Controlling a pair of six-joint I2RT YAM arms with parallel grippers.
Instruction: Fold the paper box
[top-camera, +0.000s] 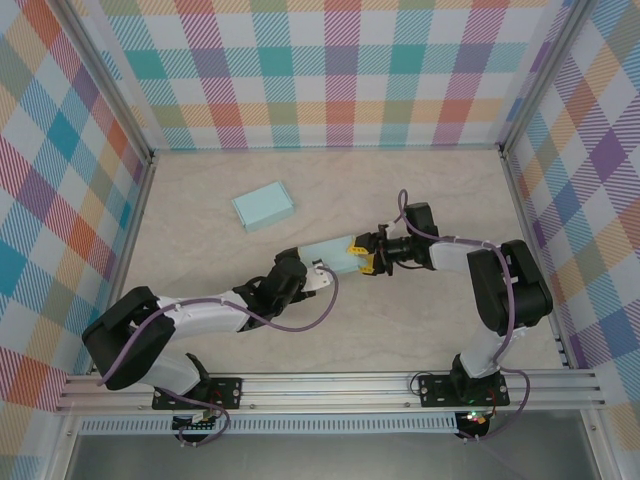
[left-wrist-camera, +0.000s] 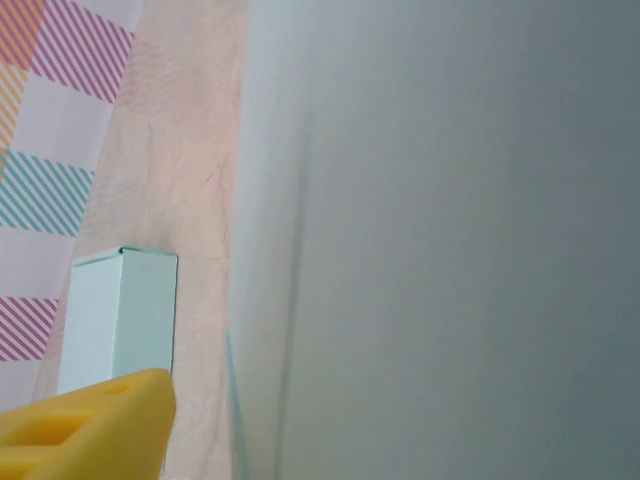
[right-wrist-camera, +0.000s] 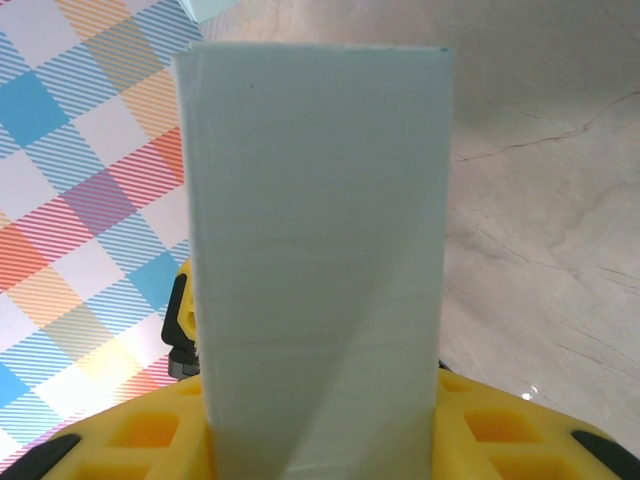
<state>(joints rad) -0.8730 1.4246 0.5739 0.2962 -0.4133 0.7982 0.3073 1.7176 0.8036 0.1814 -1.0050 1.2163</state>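
Note:
A pale blue paper box (top-camera: 330, 255) hangs just above the table's middle, between both arms. My right gripper (top-camera: 362, 260) is shut on its right end. In the right wrist view the box (right-wrist-camera: 315, 230) stands up between the yellow fingers (right-wrist-camera: 130, 440). My left gripper (top-camera: 312, 272) is at the box's left end. In the left wrist view a wall of the box (left-wrist-camera: 450, 240) lies very close. One yellow finger (left-wrist-camera: 100, 430) shows at the lower left, with a strip of table between it and the box. The other finger is hidden.
A second pale blue box (top-camera: 263, 206) lies flat on the table behind and to the left, and it also shows in the left wrist view (left-wrist-camera: 120, 310). Checked walls (top-camera: 320, 70) close in three sides. A metal rail (top-camera: 330, 385) runs along the front edge.

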